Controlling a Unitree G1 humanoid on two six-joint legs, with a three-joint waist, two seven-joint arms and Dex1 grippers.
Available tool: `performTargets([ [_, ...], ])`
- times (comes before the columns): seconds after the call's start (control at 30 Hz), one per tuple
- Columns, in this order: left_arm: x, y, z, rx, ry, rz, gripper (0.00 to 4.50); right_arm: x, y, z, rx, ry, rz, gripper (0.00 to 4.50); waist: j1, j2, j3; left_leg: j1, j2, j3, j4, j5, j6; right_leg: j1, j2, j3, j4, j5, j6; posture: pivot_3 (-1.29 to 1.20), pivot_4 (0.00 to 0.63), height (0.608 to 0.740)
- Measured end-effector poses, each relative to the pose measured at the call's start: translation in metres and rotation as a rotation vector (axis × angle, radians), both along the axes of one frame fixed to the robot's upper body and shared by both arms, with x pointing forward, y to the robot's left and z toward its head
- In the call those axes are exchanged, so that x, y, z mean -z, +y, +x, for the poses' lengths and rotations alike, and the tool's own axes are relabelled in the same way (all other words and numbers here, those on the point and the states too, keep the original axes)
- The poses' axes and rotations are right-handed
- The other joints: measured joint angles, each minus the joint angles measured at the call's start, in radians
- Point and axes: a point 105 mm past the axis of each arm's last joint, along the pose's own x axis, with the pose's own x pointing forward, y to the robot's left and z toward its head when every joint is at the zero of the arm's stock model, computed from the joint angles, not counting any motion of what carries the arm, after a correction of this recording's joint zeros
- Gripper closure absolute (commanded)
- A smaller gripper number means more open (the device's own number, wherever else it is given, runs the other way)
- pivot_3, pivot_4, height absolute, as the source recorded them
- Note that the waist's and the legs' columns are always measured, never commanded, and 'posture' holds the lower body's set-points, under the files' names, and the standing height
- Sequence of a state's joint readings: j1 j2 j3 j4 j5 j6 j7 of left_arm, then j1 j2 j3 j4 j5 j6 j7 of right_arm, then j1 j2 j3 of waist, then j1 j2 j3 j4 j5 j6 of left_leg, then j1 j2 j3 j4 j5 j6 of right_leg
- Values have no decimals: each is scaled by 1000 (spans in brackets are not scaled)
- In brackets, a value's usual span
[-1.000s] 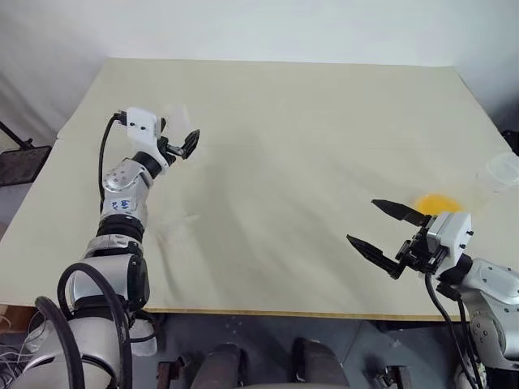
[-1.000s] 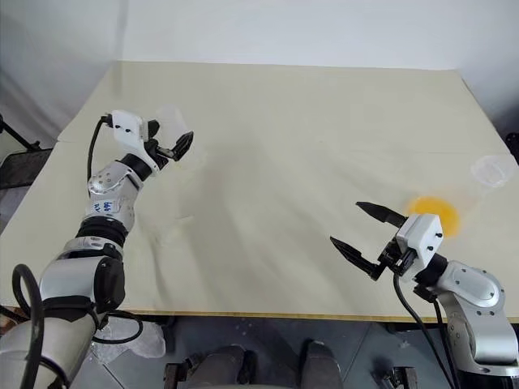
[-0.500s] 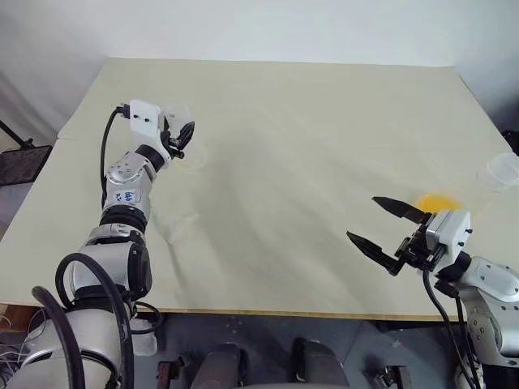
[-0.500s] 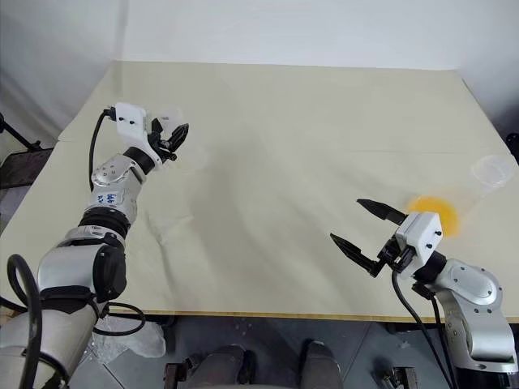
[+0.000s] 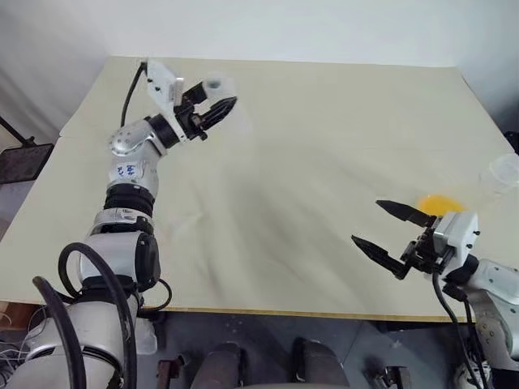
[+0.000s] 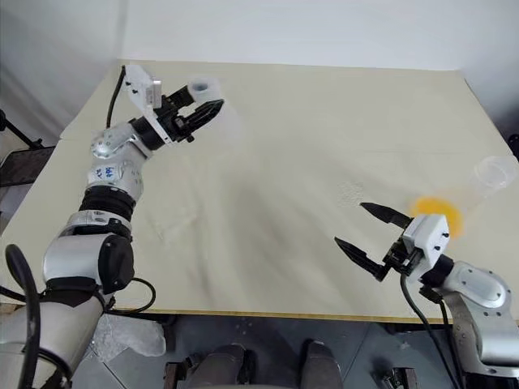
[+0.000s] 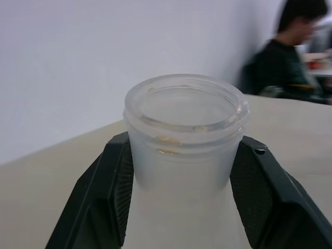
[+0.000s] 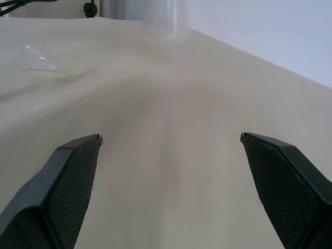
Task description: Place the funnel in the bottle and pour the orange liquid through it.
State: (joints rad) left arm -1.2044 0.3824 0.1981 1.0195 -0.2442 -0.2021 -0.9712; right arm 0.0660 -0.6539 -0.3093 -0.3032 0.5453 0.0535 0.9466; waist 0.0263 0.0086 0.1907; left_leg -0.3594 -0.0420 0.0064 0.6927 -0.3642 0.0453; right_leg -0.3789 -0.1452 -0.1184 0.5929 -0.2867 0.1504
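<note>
Left gripper (image 6: 204,112) is closed on the neck of the bottle (image 7: 184,137), clear frosted glass, held up off the table (image 5: 324,154) over its far left part. In the left wrist view both black fingers (image 7: 111,192) press the neck from either side just under the threaded rim; mouth of the bottle faces up, open, with a couple of small orange-ish specks on the rim. In the head views the bottle mouth (image 6: 203,85) sticks out just past the fingertips, and the wider body shows as a faint clear shape on the fingers' other side, hard to make out.

Right gripper (image 5: 391,237) sits near the table's near right edge, jaws spread wide, nothing between them; the right wrist view shows bare tabletop between the two fingers (image 8: 70,179). Fingertips point toward the table's middle.

Orange liquid (image 6: 435,212) is a bright patch just behind the right gripper's wrist block, touching a clear rounded vessel (image 6: 493,177) that lies further out to the right by the table edge. Cannot tell whether the liquid is inside something clear or on the table.

Funnel: a faint clear shape (image 8: 39,61) lies on the table well ahead of the right gripper; can't confirm what it is.

A seated person (image 7: 288,49) in dark clothes shows behind the table in the left wrist view.
</note>
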Motion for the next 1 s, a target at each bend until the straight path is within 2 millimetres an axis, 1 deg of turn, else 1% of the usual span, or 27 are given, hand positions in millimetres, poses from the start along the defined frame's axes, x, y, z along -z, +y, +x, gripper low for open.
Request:
performTargets([
  [0.1,-3,-32,-18,194,-36,52,2198,-3,-2,-6,-14,21,1,0,1,0,0,-1,0,0,1,0,0,0,0,0,0,0,0,0,150,740],
  [0.2,-1,-63,-38,377,-29,78,2198,-6,-4,-13,-22,38,4,0,1,0,0,-1,0,0,1,0,0,0,0,0,0,0,0,0,150,740],
  [0.27,7,-77,-47,452,-5,104,2198,-6,-8,-16,-7,44,0,0,1,0,0,0,0,-1,1,0,0,0,0,0,0,0,0,0,150,740],
  [0.33,22,-96,-58,531,25,129,2198,-4,-15,-21,26,60,-6,0,4,0,0,0,0,-1,2,0,0,1,0,0,0,0,0,0,150,740],
  [0.4,37,-112,-64,579,71,141,2198,-3,-20,-24,55,65,-11,0,6,0,0,-1,0,-2,3,0,1,1,0,1,0,0,0,0,150,740],
  [0.47,46,-118,-67,596,108,168,2198,-4,-19,-28,62,64,-18,0,5,0,0,-1,0,-3,3,0,1,0,0,2,0,0,0,0,150,740],
  [0.53,47,-122,-72,612,113,185,2198,-4,-21,-33,79,65,-22,0,4,0,0,0,1,-3,3,0,1,0,0,2,1,0,0,0,150,740],
  [0.63,51,-133,-78,648,120,202,2198,-1,-20,-39,99,75,-15,0,6,0,0,-1,0,-3,4,0,1,1,0,3,0,0,0,0,150,740],
  [0.7,55,-137,-79,641,119,233,2198,1,-18,-42,106,79,-10,0,10,0,0,-1,0,-3,4,0,1,1,0,3,0,0,0,0,150,740],
  [0.87,66,-136,-69,578,129,265,2198,3,-19,-47,136,84,-5,0,17,0,0,-1,0,-2,4,0,1,1,0,4,0,0,0,0,150,740],
  [1.0,78,-128,-60,517,160,305,2198,2,-20,-50,165,72,4,0,25,0,0,-1,0,-2,4,0,2,1,0,4,0,0,0,0,150,740],
])
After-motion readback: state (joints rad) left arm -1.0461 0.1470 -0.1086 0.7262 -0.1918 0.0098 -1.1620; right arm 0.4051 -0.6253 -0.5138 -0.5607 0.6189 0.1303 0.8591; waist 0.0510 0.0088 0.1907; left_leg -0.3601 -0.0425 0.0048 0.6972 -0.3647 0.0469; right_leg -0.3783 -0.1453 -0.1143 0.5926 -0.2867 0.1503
